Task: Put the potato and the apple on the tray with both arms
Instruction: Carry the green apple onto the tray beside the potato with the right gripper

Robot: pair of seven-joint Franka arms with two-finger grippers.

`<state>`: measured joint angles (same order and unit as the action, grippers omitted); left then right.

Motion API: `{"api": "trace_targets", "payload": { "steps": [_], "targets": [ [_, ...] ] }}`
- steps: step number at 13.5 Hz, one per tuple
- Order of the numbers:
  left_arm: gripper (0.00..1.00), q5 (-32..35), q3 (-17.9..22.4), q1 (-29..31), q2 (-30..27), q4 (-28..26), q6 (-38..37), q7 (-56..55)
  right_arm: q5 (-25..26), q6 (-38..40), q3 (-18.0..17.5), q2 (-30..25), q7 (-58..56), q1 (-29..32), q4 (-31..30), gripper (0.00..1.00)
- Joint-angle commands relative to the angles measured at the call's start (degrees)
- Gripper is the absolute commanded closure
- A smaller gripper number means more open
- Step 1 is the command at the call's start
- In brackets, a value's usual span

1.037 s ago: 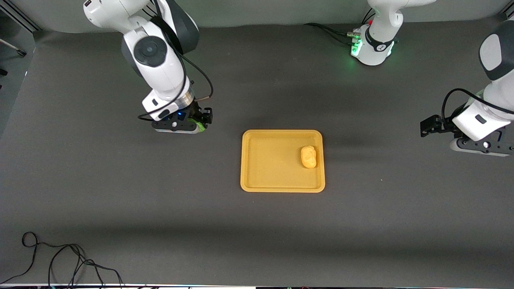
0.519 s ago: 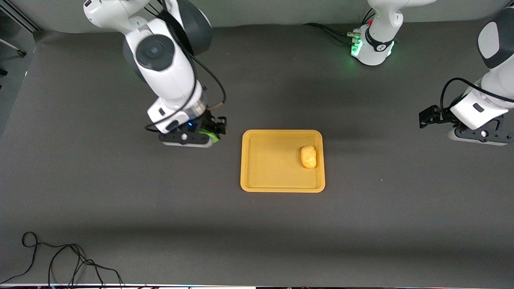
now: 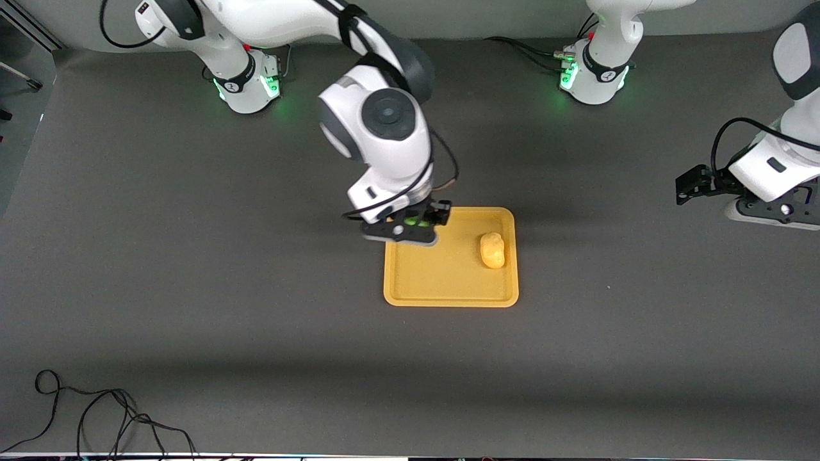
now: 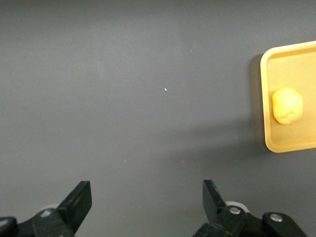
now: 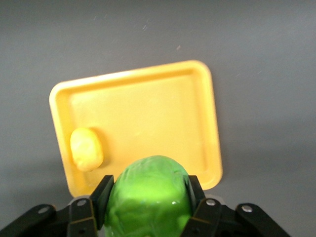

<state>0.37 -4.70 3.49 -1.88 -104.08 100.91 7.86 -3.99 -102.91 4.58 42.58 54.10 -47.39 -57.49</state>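
Note:
The yellow-orange tray (image 3: 442,282) lies mid-table. The potato (image 3: 492,250) rests in the tray at the end toward the left arm; it also shows in the left wrist view (image 4: 287,105) and the right wrist view (image 5: 86,148). My right gripper (image 3: 418,225) is shut on the green apple (image 5: 148,197) and holds it in the air over the tray's rim corner toward the right arm's end; only a sliver of the apple (image 3: 413,222) shows in the front view. My left gripper (image 4: 146,207) is open and empty, held above bare table toward the left arm's end, apart from the tray (image 4: 291,143).
A black cable (image 3: 102,416) lies coiled near the front edge at the right arm's end. The arm bases (image 3: 592,73) stand along the table's back edge. Dark bare table surrounds the tray (image 5: 138,113).
My right gripper has carried the apple from the table toward the right arm's end across to above the tray's edge. My left gripper has shifted only slightly.

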Motion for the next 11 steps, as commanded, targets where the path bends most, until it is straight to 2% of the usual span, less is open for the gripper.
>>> {"api": "trace_targets", "payload": {
  "steps": [1, 6, 11],
  "targets": [
    [0.0, 0.16, -0.13, 0.2, 1.79, 4.24, -4.23, 1.1, -0.14, -3.77, 0.52, 5.83, 1.54, -0.86, 3.78, 0.67],
    [0.0, 0.25, -0.13, 0.11, 2.31, 3.71, -3.09, 1.1, 2.76, -14.14, 0.6, 14.44, 1.45, -0.86, 3.35, 0.67],
    [0.0, 0.51, -0.13, 0.29, 3.28, 3.53, -2.29, 1.19, 4.61, -18.98, 0.78, 19.02, 1.54, -2.45, 2.91, 0.67]
  ]
}}
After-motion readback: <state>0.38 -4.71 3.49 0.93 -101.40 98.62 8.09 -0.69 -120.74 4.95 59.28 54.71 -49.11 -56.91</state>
